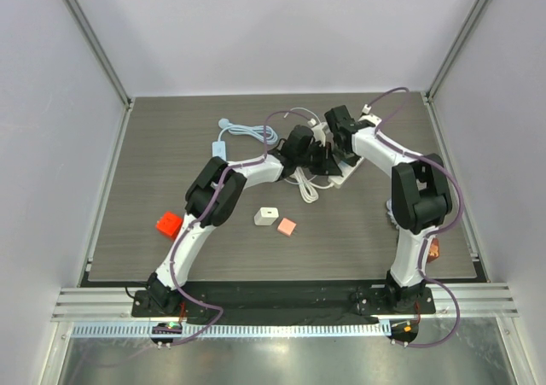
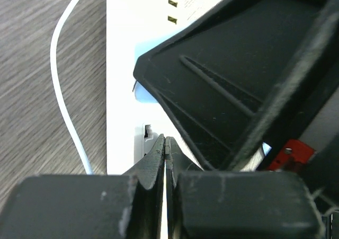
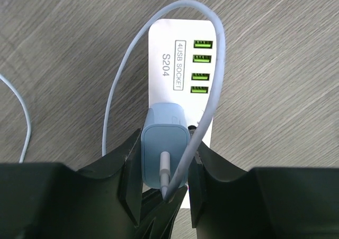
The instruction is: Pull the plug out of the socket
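Note:
A light blue plug [image 3: 164, 143] stands in a white socket strip [image 3: 177, 43] marked 4USB SOCKET, its white cable [image 3: 214, 85] looping up over the strip. My right gripper [image 3: 165, 153] is shut on the plug, one finger on each side, with the cable running past the right finger. My left gripper [image 2: 165, 141] is shut and empty, its tips resting on the strip [image 2: 122, 64] beside the right gripper's black body [image 2: 238, 74]. In the top view both grippers, left [image 1: 317, 159] and right [image 1: 339, 137], meet over the strip [image 1: 339, 178]; the plug is hidden there.
A red block [image 1: 168, 224], a small white block [image 1: 265, 216] and a pink block [image 1: 287, 226] lie at the near left. A light blue cable with an adapter [image 1: 223, 146] lies behind the left arm. Loose cable [image 1: 304, 187] coils beside the strip.

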You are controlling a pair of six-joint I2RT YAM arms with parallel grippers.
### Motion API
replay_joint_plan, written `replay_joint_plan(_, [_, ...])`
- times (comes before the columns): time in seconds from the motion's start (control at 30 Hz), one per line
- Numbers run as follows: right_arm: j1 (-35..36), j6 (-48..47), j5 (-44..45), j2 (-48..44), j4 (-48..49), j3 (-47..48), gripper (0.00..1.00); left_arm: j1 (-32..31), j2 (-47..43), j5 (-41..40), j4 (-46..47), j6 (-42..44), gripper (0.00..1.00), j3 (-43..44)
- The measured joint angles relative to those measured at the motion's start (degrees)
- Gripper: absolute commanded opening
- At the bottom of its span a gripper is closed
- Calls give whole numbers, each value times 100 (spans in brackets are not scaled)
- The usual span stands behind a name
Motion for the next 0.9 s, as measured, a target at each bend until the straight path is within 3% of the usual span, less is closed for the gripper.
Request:
replay_joint_plan(0.27, [186, 98, -57, -632, 59, -479, 1, -17, 96, -127, 63, -109, 1, 83])
replay_joint_plan(0.4, [632, 68, 463, -896, 48, -706, 1, -15, 133, -90, 136, -146, 1, 101])
replay_joint_plan(0.6, [717, 50, 525, -962, 17, -962, 1, -9, 146, -92, 157, -144, 3, 116])
replay_joint_plan(0.7, [551, -63, 404, -1062, 26, -964, 1, 7, 116, -81, 280, -127, 16, 22])
replay_joint_plan(0.8, [391, -249, 343, -1263, 31, -964, 1, 28, -94, -7, 442, -96, 37, -299])
replay_joint_plan(0.9, [302, -446, 317, -1517, 44, -970, 1, 76, -485, 133, 511, -44, 51, -813])
